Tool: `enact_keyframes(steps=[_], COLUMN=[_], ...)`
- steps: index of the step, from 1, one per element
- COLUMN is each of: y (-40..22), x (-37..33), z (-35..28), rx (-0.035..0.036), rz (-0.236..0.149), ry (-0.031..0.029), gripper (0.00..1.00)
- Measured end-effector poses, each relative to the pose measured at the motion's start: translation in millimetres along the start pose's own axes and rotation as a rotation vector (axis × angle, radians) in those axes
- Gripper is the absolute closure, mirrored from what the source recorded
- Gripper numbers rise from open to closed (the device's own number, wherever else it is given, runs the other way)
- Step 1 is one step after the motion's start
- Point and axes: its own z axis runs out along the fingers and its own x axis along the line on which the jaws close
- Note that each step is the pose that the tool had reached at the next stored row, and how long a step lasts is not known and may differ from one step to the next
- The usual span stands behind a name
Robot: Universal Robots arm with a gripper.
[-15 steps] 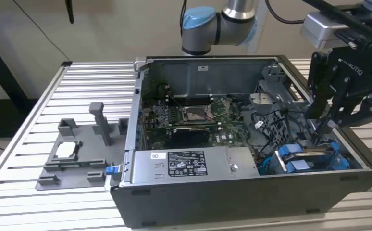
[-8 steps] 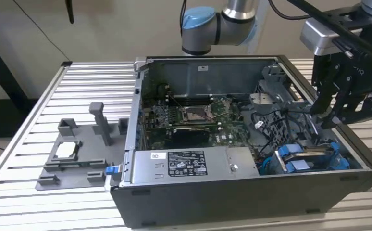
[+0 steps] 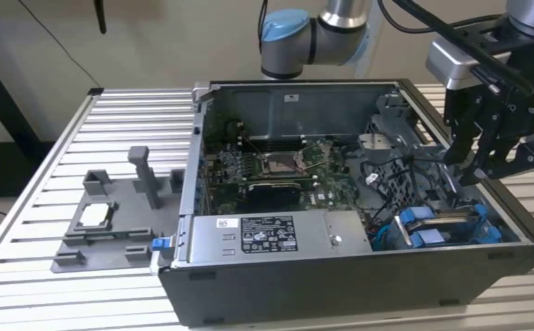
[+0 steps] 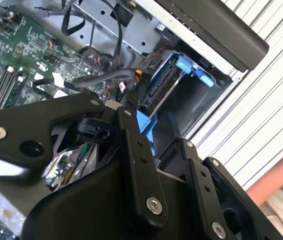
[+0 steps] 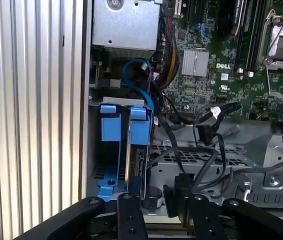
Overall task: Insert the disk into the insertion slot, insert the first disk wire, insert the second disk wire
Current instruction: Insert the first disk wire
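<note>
- At the corner of the open computer case on the exterior view's right, the disk stands on its edge in its blue carrier. It sits inside the insertion slot of the dark drive cage.
- Inside the same case the green motherboard lies in the middle. The grey box with a white sticker sits along the wall nearest to the exterior camera, just beside the disk.
- Loose black cables lie between the motherboard and the disk, and a blue cable curves close to the disk's end. Whether any of them is plugged into the disk, I cannot tell.
- The gripper hovers above the case, on the disk's side. Its fingers are spread apart and they grip nothing.
- On the slatted table, at the exterior view's left of the case, a grey fixture carries a small flat part in one of its pockets.
</note>
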Motion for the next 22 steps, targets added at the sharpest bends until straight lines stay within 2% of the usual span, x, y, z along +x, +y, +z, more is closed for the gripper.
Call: enact_keyframes(steps=[3,11,16,19,22], y=[-1.0,-12.0,-12.4,-12.5,-12.4], x=[0.0,0.0,-2.3,-3.1,-3.1], z=[1.2,6.5,7.2,7.4,7.3], rx=[0.0097,0.0103,0.0102,0.0103,0.0102], rz=[-0.006,-0.017,-0.018,-0.018,-0.018], ry=[-0.0103,-0.0213,-0.0225,-0.0225,-0.0223], gripper=[0.6,0.6,0.62,0.8,0.81])
